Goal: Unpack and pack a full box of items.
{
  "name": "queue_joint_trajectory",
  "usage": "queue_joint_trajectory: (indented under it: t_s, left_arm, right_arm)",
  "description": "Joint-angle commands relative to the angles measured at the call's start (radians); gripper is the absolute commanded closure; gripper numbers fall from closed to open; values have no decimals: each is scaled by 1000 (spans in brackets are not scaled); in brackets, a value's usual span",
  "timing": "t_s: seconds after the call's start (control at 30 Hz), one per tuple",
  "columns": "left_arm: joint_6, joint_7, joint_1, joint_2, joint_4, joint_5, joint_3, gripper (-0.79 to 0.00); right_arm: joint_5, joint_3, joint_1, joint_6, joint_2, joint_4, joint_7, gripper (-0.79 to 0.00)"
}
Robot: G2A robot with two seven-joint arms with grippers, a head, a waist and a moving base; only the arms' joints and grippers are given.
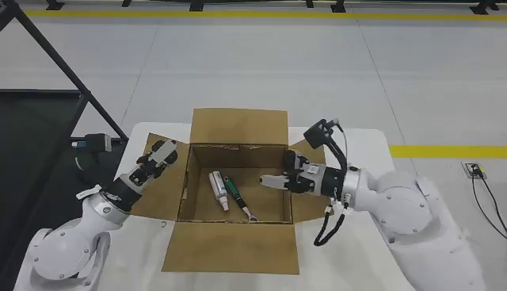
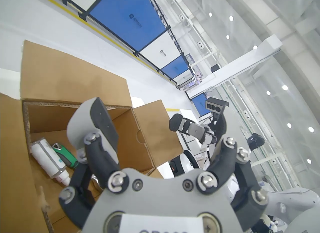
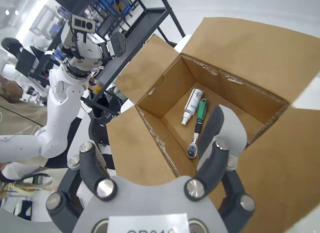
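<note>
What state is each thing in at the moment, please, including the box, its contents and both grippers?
Box: open, all four flaps folded out.
Spray bottle: lying flat on the box floor.
Wrench: lying flat beside the spray bottle.
Left gripper: open, empty.
Right gripper: open, empty.

Your left arm (image 1: 107, 204) lies stretched forward from the near left, and your left gripper (image 1: 161, 156) hangs with its fingers spread apart, holding nothing. Your right arm (image 1: 380, 196) points inward from the right, and your right gripper (image 1: 291, 168) is likewise spread wide and empty.
</note>
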Motion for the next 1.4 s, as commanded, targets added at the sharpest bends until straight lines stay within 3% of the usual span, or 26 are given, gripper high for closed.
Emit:
queue_joint_trajectory:
  t_s: [0.0,0.2,0.43,0.5,0.57,0.73,0.93,1.1,1.3,1.37]
  left_arm:
    - [-12,30,41,0,-1,-31,-32,-785]
    - [-66,25,140,0,-26,-115,-94,-785]
    - [-66,25,140,0,-26,-115,-94,-785]
    - [-66,25,140,0,-26,-115,-94,-785]
    - [-52,25,142,-1,-36,-128,-81,-785]
    - [-12,65,118,-2,-45,-129,-81,-785]
    - [4,107,135,1,-2,-150,-153,-785]
    - [-1,137,167,1,39,-179,-219,-785]
    - [4,153,189,1,62,-201,-252,-785]
    - [13,149,192,1,67,-195,-251,-785]
  right_arm:
    - [-10,-80,77,27,-17,36,-6,-785]
    - [-27,-107,107,42,-24,56,-21,-785]
    - [-27,-107,107,42,-24,56,-21,-785]
    - [-64,-121,110,51,-25,59,-12,-785]
    - [-171,-199,160,127,-38,71,23,-785]
    - [-210,-392,349,173,-104,187,96,-785]
    - [-258,-599,528,250,-211,391,125,-785]
    - [-237,-736,615,255,-329,599,108,-785]
    - [-184,-816,663,216,-450,825,128,-785]
    - [-184,-816,663,216,-450,825,128,-785]
